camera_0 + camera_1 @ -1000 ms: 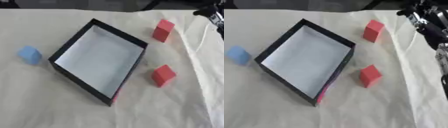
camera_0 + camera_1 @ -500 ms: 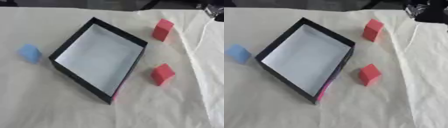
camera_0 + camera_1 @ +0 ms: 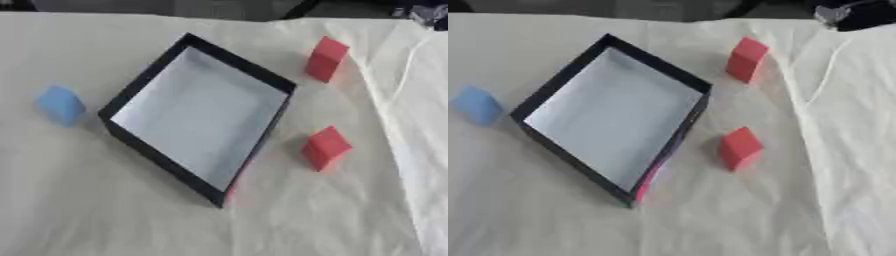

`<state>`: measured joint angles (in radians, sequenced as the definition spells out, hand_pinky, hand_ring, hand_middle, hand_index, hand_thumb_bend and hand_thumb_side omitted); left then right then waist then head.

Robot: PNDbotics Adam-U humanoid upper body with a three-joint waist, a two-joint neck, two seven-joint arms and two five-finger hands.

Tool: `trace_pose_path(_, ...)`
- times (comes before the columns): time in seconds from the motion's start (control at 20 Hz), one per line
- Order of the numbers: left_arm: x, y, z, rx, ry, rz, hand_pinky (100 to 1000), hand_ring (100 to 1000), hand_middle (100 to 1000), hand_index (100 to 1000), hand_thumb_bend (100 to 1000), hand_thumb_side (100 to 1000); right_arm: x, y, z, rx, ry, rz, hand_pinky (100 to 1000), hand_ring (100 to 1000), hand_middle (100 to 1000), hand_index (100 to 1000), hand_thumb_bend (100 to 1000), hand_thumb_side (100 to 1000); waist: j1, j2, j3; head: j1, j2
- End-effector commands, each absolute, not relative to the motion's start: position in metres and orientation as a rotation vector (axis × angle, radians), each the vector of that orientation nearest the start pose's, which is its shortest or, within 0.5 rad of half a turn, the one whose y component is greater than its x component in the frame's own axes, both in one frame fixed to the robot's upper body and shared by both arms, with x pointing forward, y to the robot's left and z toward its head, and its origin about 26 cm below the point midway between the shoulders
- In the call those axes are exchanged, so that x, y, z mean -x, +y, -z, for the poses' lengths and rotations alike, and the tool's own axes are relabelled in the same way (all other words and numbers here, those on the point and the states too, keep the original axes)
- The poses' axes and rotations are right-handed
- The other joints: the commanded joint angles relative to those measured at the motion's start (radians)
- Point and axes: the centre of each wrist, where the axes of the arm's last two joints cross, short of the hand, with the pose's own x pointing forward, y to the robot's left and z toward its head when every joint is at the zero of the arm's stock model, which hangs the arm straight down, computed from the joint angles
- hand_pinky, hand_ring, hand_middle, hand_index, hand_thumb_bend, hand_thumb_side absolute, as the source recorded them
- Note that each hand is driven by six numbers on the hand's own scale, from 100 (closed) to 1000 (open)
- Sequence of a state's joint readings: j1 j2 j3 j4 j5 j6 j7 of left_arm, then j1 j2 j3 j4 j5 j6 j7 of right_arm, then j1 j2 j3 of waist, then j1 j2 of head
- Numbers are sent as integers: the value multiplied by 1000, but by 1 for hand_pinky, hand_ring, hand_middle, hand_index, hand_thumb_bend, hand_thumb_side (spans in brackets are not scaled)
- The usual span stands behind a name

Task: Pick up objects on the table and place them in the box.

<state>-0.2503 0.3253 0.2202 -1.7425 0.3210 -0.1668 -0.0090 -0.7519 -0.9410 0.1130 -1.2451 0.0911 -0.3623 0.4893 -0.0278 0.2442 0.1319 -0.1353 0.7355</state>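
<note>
With my right hand (image 3: 859, 12) barely in view (fingers unreadable), I'd pinch the light, stiff-looking tall red foam block (image 3: 746, 59) nearest it across flat sides.

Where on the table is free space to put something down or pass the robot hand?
Free: the cloth in front of the box, and the stretch right of both red blocks. Tighter: between the box and the blue block, and the gap beside the nearer red block.
</note>
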Motion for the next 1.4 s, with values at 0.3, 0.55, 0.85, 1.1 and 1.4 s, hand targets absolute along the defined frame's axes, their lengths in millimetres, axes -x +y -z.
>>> trace_pose_path(0.3, -319, 346, -152, -78, -2218, -4, 833, 847, 802, 808, 100, 722, -406, -427, -311, 694, -1656, -1611, 948, 886, 860, 932, 100, 271, -13, -36, 3, -12, -11)
trace_pose_path(0.55, -320, 345, -152, -72, -2219, -3, 834, 848, 802, 807, 100, 723, -418, -425, -300, 702, -1621, -1699, 955, 878, 842, 919, 100, 383, -11, -31, 7, -15, -15)
trace_pose_path(0.85, -320, 344, -153, -65, -2220, -3, 834, 849, 803, 806, 101, 725, -430, -419, -289, 719, -1600, -1727, 961, 876, 837, 914, 100, 469, -10, -26, 12, -19, -21)
trace_pose_path(1.1, -321, 343, -154, -57, -2224, 0, 835, 849, 803, 806, 102, 725, -437, -414, -281, 707, -1582, -1743, 968, 878, 839, 922, 112, 482, -10, -21, 18, -26, -27)
trace_pose_path(1.4, -321, 343, -154, -56, -2225, -2, 835, 850, 803, 805, 101, 727, -440, -412, -274, 680, -1564, -1758, 993, 874, 832, 955, 157, 441, -10, -14, 19, -34, -17)
